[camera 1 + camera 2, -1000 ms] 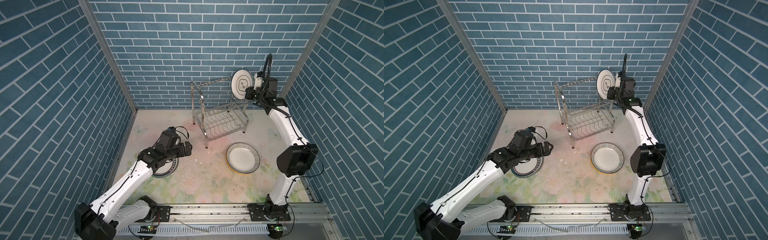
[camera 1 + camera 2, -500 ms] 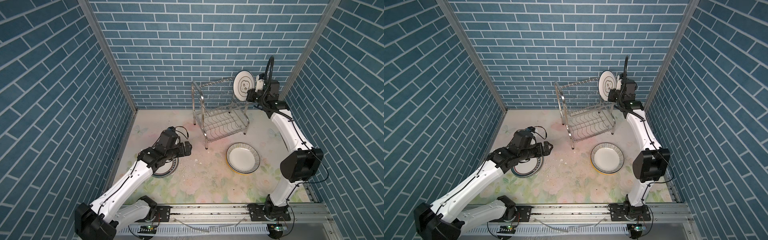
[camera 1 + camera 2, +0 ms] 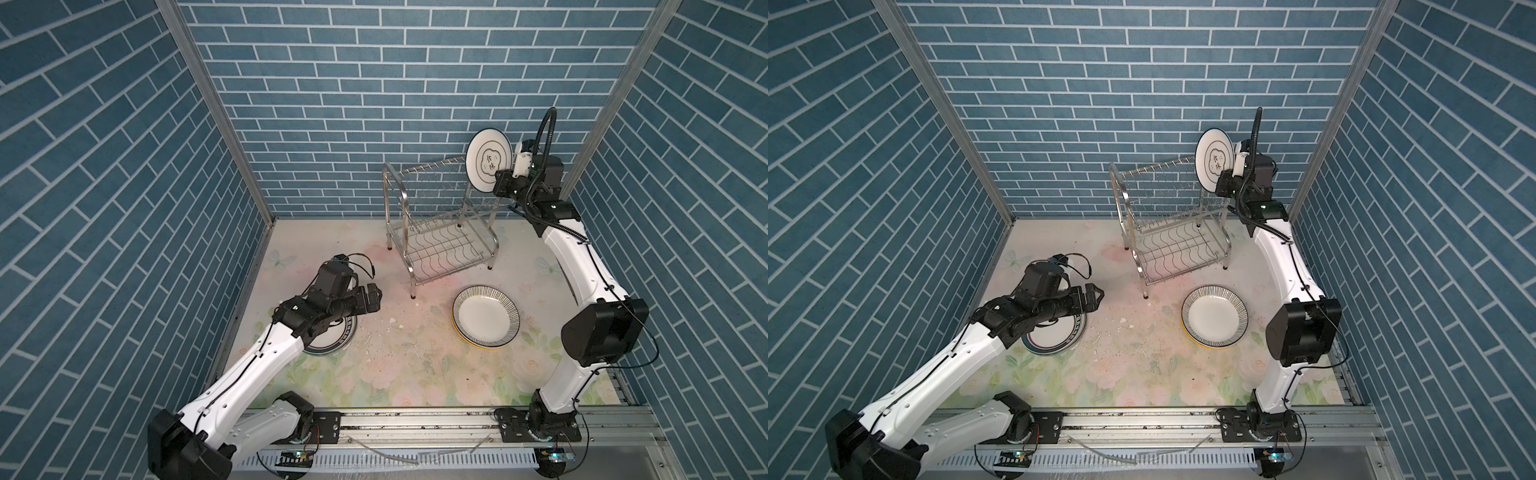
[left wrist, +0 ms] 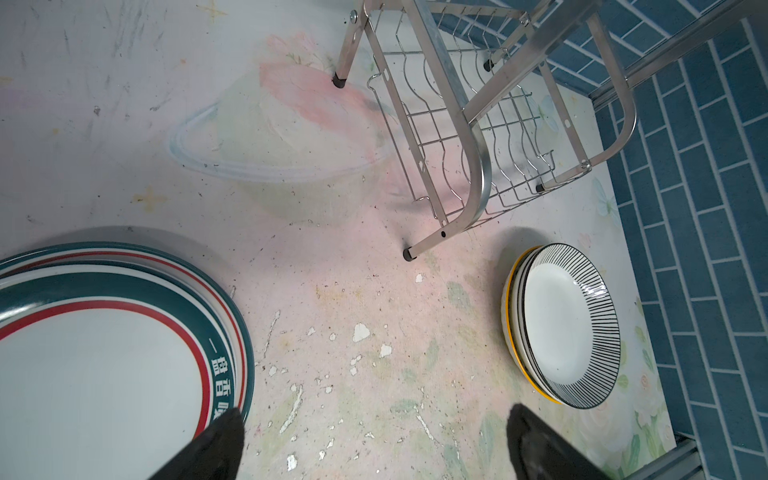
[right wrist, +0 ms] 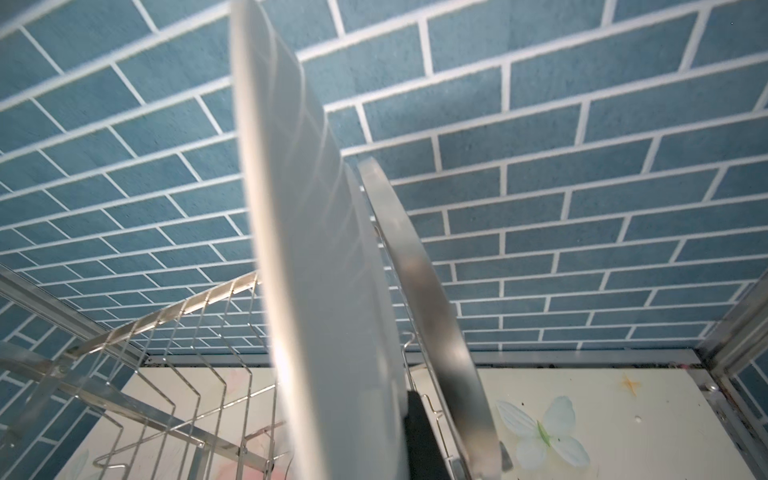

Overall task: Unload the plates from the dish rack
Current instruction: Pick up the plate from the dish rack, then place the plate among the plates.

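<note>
While the right pincer [image 3: 503,185] grips an upright white plate [image 3: 488,160] by its rim, above the right end of the dish rack's [image 3: 440,245] upper tier, we judge this step a lift-out. We would go straight up until the edge clears the prongs and arched tube, then swing toward the desk [image 3: 395,374].

- Left pincer [image 3: 1098,297]: jaws apart, empty, hovering over the green-banded stack [image 4: 104,353].
- Rack, both tiers: we see no other plate.
- Desk: striped stack [image 3: 485,321] near the rack's front foot, with the green-banded stack well apart from it.
</note>
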You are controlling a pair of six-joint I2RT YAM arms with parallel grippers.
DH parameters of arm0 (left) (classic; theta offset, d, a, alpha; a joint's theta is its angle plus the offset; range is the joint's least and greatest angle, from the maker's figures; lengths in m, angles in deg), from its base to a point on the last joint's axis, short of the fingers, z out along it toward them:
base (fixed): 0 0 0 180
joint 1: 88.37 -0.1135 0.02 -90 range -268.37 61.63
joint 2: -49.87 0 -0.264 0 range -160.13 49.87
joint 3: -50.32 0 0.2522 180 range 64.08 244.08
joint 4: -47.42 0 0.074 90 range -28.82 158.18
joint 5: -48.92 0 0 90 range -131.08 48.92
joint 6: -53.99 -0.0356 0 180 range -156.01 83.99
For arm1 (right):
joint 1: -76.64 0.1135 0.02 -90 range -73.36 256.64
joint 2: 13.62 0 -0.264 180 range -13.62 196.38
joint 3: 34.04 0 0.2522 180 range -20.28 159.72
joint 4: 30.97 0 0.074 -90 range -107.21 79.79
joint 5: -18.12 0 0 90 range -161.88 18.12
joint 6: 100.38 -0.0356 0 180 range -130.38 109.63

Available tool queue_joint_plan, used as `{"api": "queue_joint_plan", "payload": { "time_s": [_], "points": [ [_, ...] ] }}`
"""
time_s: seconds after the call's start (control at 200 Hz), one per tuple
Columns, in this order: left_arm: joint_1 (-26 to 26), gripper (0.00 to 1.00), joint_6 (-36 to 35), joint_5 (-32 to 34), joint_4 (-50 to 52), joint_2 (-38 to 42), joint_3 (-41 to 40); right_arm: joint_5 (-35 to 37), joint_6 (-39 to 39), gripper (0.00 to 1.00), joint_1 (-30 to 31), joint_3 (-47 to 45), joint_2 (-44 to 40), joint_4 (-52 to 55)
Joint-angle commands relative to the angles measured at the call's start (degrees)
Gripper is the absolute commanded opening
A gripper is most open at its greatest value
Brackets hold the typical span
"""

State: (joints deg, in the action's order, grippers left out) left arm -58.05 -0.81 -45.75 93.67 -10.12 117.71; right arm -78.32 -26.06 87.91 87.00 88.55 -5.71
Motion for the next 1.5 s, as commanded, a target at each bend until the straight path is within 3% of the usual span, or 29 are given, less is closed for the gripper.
{"api": "queue_joint_plan", "payload": {
  "time_s": [0.0,0.235,0.465,0.72,0.895,1.06,1.285,1.495],
  "points": [
    [-0.7,0.99,-0.3,-0.4,1.0,0.5,-0.6,-1.4,-0.4,0.0,0.3,3.6,-3.1,-6.1],
    [-2.2,0.99,-0.3,0.3,2.5,3.4,-0.5,-4.3,-1.3,0.0,0.3,4.9,-7.7,-4.1],
    [-4.0,0.99,-0.2,0.6,6.3,7.2,-1.0,-5.2,-2.2,0.0,0.3,-4.0,-21.5,-2.1],
    [-4.6,0.99,1.8,1.0,7.1,10.5,-4.7,-0.4,-3.2,0.0,0.3,-24.5,-42.5,5.1],
    [-4.6,0.99,3.0,0.3,4.7,9.6,-9.4,6.1,-8.2,0.0,0.3,-37.5,-55.0,16.9],
    [-4.7,0.99,4.6,-0.5,1.1,8.6,-14.4,1.9,-15.0,0.0,0.3,-49.3,-62.9,24.1],
    [-4.6,0.99,5.8,-2.3,-3.1,8.4,-19.3,-16.6,-28.3,0.0,3.4,-65.0,-64.0,16.5],
    [-4.6,0.99,6.3,-5.1,-5.8,9.4,-20.9,-16.4,-34.0,0.0,19.4,-66.6,-53.1,2.4]
  ]
}}
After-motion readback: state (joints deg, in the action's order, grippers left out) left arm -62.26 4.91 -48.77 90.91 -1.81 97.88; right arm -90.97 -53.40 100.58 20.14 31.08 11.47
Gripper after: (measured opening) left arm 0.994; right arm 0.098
